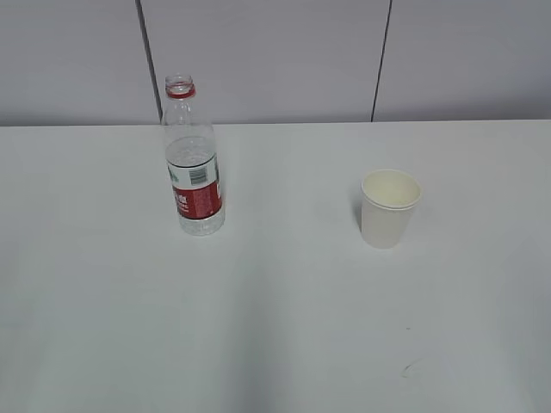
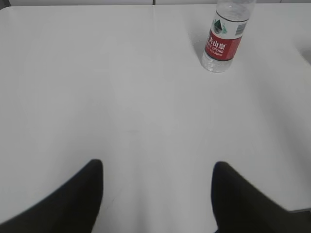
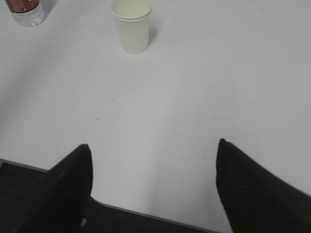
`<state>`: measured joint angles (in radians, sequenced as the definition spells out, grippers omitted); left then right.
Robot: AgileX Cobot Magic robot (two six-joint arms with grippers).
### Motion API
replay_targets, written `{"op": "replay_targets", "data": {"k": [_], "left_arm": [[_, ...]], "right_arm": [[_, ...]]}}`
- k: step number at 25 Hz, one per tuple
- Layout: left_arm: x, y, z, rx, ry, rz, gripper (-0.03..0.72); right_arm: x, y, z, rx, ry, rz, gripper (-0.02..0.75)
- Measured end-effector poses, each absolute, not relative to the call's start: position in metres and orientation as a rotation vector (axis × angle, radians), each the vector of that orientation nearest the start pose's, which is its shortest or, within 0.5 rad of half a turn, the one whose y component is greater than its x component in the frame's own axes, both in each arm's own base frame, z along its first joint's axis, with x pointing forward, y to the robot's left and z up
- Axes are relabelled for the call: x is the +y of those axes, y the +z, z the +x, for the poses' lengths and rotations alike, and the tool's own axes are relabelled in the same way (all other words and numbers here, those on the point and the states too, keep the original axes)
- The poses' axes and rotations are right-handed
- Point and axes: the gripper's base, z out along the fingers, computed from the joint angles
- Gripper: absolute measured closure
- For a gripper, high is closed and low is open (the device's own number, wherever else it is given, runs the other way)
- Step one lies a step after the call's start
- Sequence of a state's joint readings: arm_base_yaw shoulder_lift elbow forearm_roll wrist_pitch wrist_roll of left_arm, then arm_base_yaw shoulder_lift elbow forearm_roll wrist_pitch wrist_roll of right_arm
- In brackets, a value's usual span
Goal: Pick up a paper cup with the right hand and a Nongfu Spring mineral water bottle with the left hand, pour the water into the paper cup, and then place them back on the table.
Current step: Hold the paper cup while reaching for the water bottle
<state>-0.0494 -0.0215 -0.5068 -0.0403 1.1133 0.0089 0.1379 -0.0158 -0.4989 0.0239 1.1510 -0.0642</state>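
Clearly nothing is held: both tools gape, the left tool facing the upright bottle ahead-right. Cup stands ahead-left of the right tool.

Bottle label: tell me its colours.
The bottle label is mostly red, with a white and green band above it; the left wrist view shows it best.

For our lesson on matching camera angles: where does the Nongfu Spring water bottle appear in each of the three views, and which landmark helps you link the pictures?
Exterior view: the Nongfu Spring water bottle stands upright, left of centre, uncapped.
Left wrist view: upper right, top cut off by the frame, red label facing the camera.
Right wrist view: only its base shows in the top left corner.
Shared landmark: the white table; the paper cup appears in the exterior and right wrist views.
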Motion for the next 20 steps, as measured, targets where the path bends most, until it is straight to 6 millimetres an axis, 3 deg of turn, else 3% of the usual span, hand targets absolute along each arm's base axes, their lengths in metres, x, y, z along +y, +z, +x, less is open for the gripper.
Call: {"op": "replay_targets", "data": {"k": [20], "left_arm": [[-0.0027,0.2748,-0.0114,2.068,-0.073,0.064,0.249]], "right_arm": [[0.0004,0.2697,-0.0113,2.109,0.073,-0.217,0.149]]}}
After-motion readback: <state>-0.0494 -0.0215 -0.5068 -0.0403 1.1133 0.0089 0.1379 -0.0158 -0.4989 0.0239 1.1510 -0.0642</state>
